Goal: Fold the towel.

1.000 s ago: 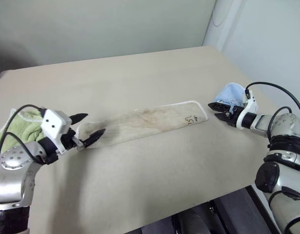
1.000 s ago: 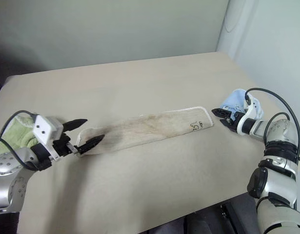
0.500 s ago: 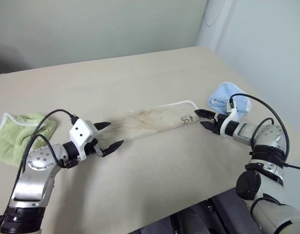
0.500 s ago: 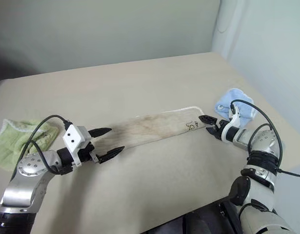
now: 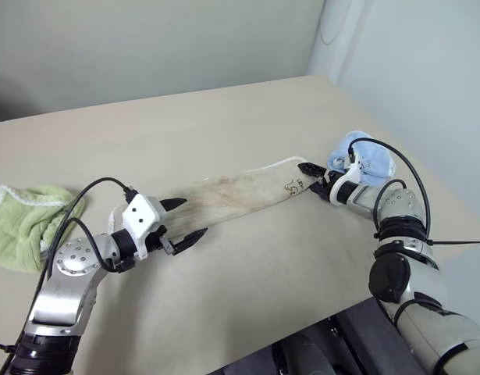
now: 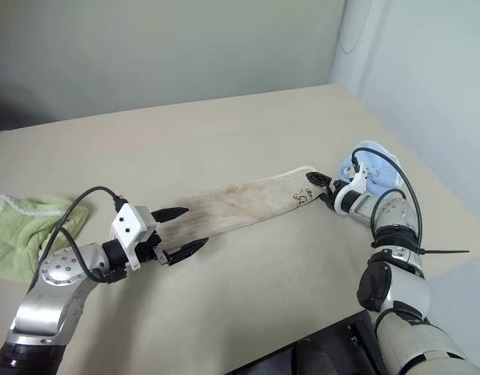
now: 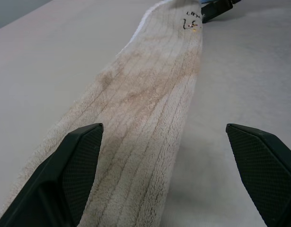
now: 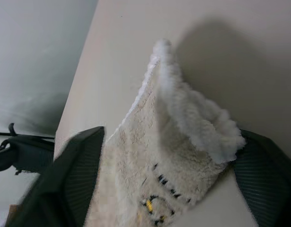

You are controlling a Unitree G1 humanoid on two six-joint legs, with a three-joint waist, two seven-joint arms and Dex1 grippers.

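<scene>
Lying stretched across the middle of the table, the towel has the right gripper straddling its marked end toward the right edge, jaws parted around it, while the left gripper gapes wide over its other end.

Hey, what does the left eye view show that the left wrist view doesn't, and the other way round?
Left eye view alone: the lime-green towel near the table's left edge, the light-blue cloth behind the right gripper, and the full strip of the beige towel with a gripper at each end.

Left wrist view alone: the close ribbed pile of the beige towel, with one finger over it and the other finger over bare table.

Both: the beige towel lying flat, its dark mark at the far end, and the left gripper with jaws wide apart.
</scene>
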